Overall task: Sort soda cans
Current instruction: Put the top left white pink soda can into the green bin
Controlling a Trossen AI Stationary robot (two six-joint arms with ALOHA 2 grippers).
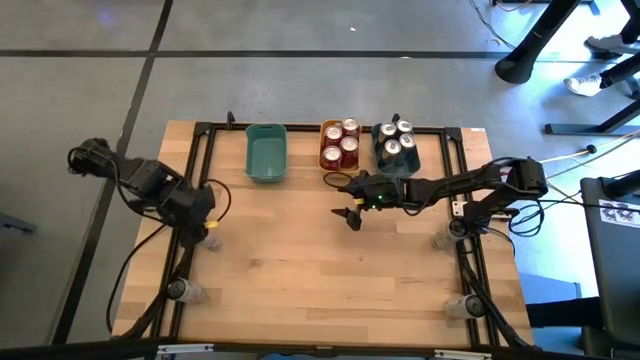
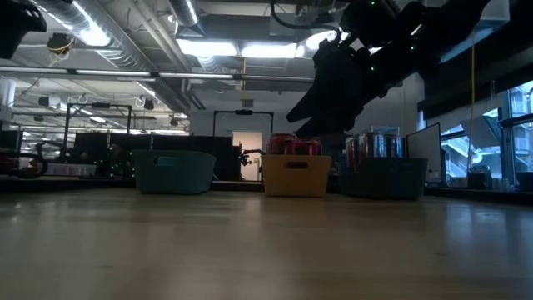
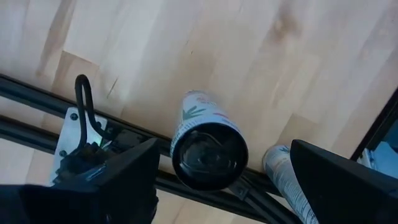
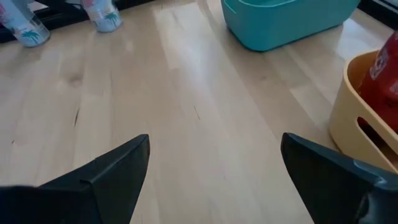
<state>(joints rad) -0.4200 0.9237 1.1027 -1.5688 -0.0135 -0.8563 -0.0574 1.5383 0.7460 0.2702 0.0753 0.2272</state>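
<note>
Soda cans (image 1: 341, 142) stand sorted in two of three bins lined up along the far edge of the desk (image 1: 300, 270), a pale wooden top ringed by a black frame (image 1: 205, 140). Largest on that top are the two dark arms: the right arm (image 1: 480, 185) reaches in from the right edge toward the middle, and the left arm (image 1: 150, 185) reaches in over the left edge. Next come the bins: the teal bin (image 1: 266, 153) stands left of the far edge's middle with nothing visible inside it, the yellow bin (image 1: 340, 146) just beside it holds red cans with silver tops, and the grey bin (image 1: 397, 148) toward the far right corner holds dark cans (image 1: 396, 140), also silver-topped. In the low view the red cans (image 2: 292, 145) rise above the yellow bin's rim and the darker ones above the grey bin's. The right pincer (image 1: 350, 212) hangs above bare wood just in front of the yellow bin, its fingers (image 4: 106, 177) spread wide and released, grasping nothing. The left pincer (image 3: 217, 186) is likewise released, fingers apart with nothing between them, pointing down at the frame by the left edge. Smallest are slim pale patterned cans (image 1: 180, 290) standing by the frame legs near the desk's edges, one of which the left wrist view sees from above.
</note>
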